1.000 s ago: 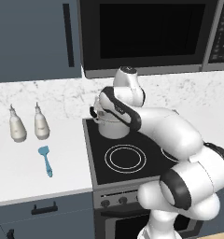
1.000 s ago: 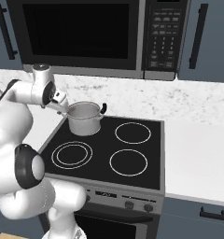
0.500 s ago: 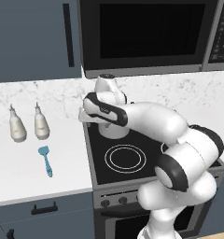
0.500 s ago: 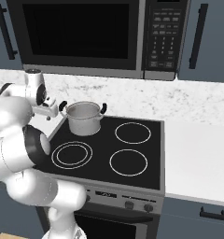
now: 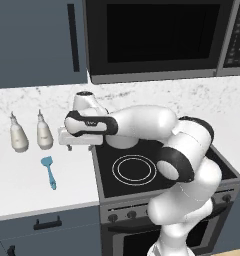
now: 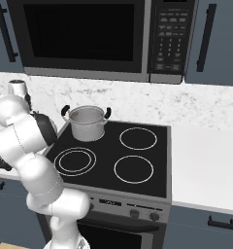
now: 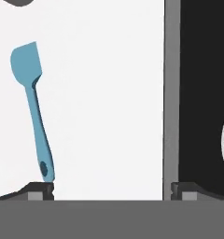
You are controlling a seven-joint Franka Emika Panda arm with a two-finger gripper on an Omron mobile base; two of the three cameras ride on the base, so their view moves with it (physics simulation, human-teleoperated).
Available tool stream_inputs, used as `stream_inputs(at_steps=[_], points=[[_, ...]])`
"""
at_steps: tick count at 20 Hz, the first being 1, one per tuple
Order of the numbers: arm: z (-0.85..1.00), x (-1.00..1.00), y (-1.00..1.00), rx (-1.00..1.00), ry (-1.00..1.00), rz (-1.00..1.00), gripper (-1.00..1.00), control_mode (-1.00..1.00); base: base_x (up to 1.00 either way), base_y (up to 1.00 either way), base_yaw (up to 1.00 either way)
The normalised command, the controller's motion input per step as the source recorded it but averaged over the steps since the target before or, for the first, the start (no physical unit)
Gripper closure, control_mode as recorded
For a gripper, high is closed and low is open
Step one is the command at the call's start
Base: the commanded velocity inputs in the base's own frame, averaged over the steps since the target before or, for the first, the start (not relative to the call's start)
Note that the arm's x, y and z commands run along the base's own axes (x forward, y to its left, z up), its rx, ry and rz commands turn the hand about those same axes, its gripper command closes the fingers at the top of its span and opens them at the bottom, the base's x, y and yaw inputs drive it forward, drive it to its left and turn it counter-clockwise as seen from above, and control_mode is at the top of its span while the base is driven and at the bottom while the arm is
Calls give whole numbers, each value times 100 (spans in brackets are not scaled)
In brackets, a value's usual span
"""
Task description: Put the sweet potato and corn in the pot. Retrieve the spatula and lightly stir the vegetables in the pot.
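The light-blue spatula (image 5: 49, 171) lies flat on the white counter left of the stove, blade toward the wall; in the hand view the spatula (image 7: 34, 107) runs up the left side. My gripper (image 5: 80, 146) hangs open above the counter, right of and behind the spatula, close to the stove's left edge, holding nothing. In the hand view my gripper (image 7: 111, 191) has one fingertip (image 7: 39, 190) by the handle's end. The steel pot (image 6: 87, 122) stands on the back left burner. The sweet potato and corn are hidden from view.
Two white bottles (image 5: 18, 137) (image 5: 43, 134) stand by the wall behind the spatula. The black stove top (image 6: 138, 160) lies right of the gripper, its grey edge (image 7: 171, 93) in the hand view. A microwave (image 5: 157, 35) hangs above.
The arm has swung left from above the pot, out over the counter near the spatula. The gripper has stayed open.
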Motion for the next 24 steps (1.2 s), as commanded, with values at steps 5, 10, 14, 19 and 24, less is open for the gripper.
stream_inputs(at_steps=[5, 10, 14, 19, 24], points=[[-39, -9, 78, -2, 5, 0, -100, -100, 0, 0, 0], [-28, 0, 47, 0, 0, 0, -100, -100, 0, 0, 0], [-11, 0, 16, 0, 0, 0, -100, -100, 0, 0, 0], [-32, -2, 20, 0, 0, 0, -100, -100, 0, 0, 0], [-41, 0, 18, 0, 0, 0, -100, -100, 0, 0, 0]])
